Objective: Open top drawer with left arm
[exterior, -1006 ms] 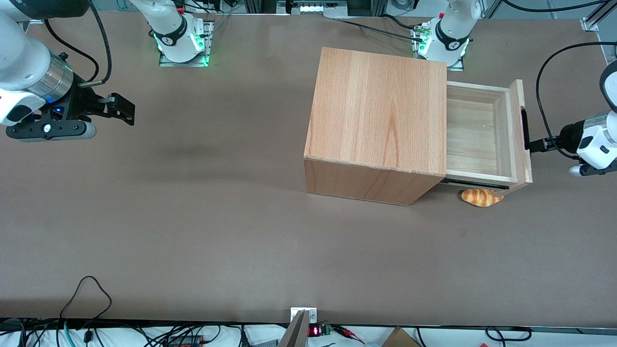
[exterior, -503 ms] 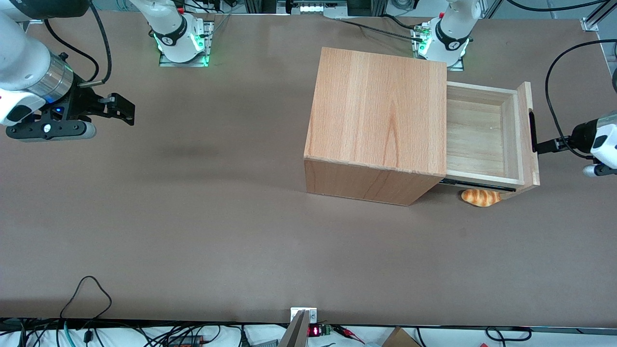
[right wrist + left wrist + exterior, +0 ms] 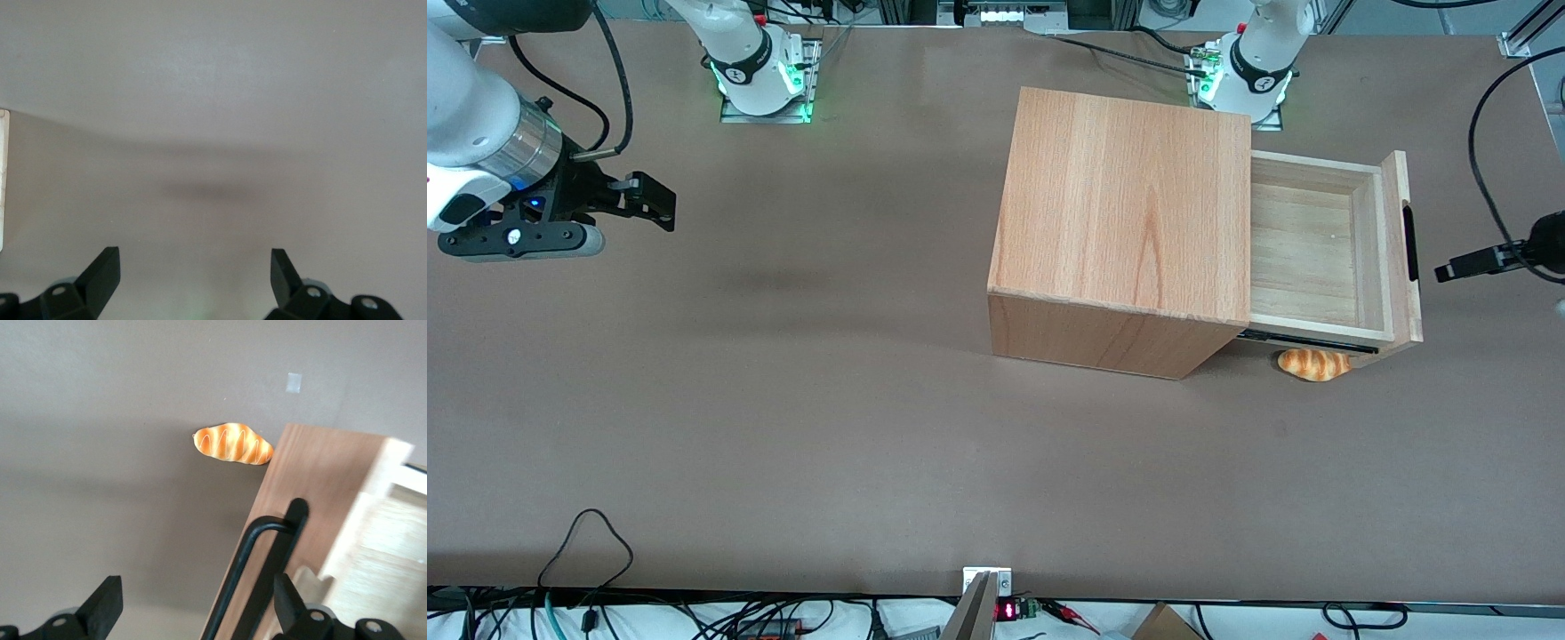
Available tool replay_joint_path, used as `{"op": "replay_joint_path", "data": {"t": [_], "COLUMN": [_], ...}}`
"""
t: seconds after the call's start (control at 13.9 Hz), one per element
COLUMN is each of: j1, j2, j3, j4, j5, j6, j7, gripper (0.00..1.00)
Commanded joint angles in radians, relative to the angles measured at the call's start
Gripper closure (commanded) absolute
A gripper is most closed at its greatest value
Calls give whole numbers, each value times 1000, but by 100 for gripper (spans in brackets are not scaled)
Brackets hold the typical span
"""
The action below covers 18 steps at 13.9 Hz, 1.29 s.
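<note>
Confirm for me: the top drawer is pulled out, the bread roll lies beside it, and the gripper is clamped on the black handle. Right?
Not quite: in the front view the gripper is open and apart from the handle. The top drawer is out, the bread roll beside it.

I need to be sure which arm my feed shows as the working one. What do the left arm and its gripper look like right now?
Only the left arm's tip shows in the front view: a small black gripper on a dark wrist, with a black cable looping up from it. It sits in front of the top drawer, apart from the black bar handle. The left wrist view shows two black wedge-shaped fingers with small screws at their bases, spread apart.
</note>
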Motion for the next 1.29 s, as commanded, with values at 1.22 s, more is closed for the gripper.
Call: {"op": "replay_joint_path", "data": {"t": [1.22], "j1": [-381], "j2": [-108], "j3": [139], "j4": [209], "j5": [97], "j6": [-137], "j7": [-33], "gripper": [0]}}
